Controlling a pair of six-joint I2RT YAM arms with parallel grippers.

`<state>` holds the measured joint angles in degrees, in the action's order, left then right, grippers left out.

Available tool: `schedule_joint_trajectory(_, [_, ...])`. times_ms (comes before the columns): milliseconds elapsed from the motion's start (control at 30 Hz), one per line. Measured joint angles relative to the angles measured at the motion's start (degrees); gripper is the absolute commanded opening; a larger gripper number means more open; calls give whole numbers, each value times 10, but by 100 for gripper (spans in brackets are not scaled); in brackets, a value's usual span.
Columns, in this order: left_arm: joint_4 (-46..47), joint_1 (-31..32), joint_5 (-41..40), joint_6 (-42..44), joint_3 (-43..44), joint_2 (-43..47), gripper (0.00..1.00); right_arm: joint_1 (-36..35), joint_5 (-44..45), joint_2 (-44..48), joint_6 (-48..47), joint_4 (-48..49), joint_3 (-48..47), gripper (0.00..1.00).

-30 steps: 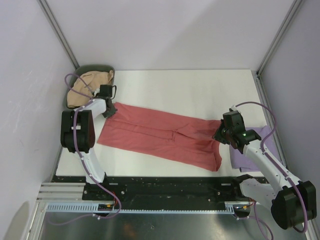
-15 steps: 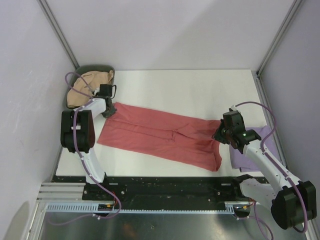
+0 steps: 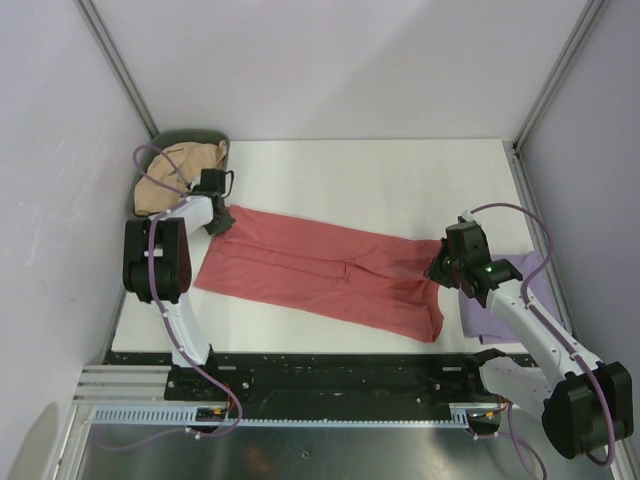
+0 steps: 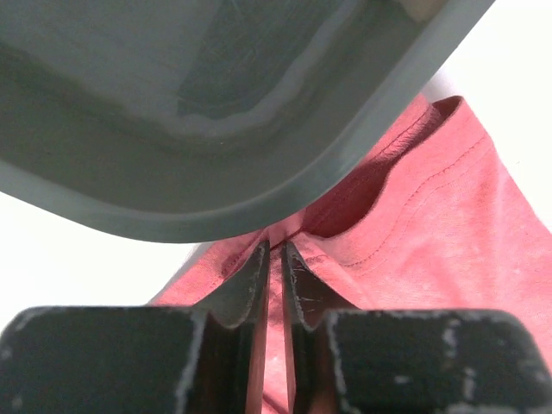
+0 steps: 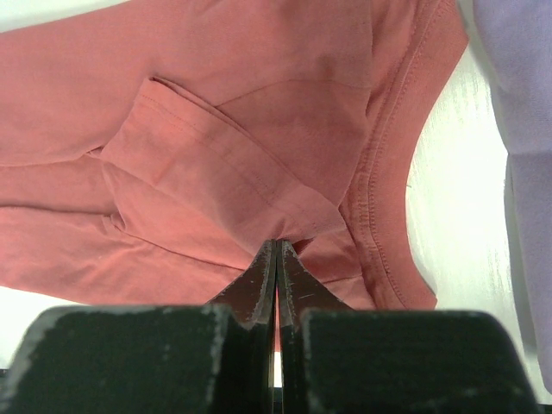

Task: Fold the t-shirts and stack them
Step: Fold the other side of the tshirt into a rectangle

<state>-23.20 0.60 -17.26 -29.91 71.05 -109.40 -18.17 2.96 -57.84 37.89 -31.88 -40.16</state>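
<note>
T-shirt [image 3: 320,268] stays pinched by left gripper [image 3: 218,226], right gripper [image 3: 436,272].

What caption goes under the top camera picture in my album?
Both arms' jaws pinch opposite ends of the salmon-red t-shirt, spread across the white table.

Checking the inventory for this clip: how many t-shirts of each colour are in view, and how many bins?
salmon-red t-shirt: 1
pale lavender t-shirt: 1
tan t-shirt: 1
dark green bin: 1
Total: 4
</note>
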Motion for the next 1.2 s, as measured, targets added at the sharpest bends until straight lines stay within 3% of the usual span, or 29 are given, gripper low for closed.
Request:
schedule_joint_trajectory(167, [-1,0,0,1,2,0,1,0,0,0,0,0,0,0])
schedule_joint_trajectory(633, [-2,0,-6,6,7,10,1,0,0,2,0,-1,0,0])
schedule_joint_trajectory(733, [-3,0,-6,6,4,17,19,0,0,3,0,-4,0,0])
schedule_joint_trajectory(833, [-2,0,-8,11,-3,22,31,0,0,4,0,-5,0,0])
schedule_joint_trajectory(1200, [-11,0,-21,13,-17,24,35,0,0,4,0,-5,0,0])
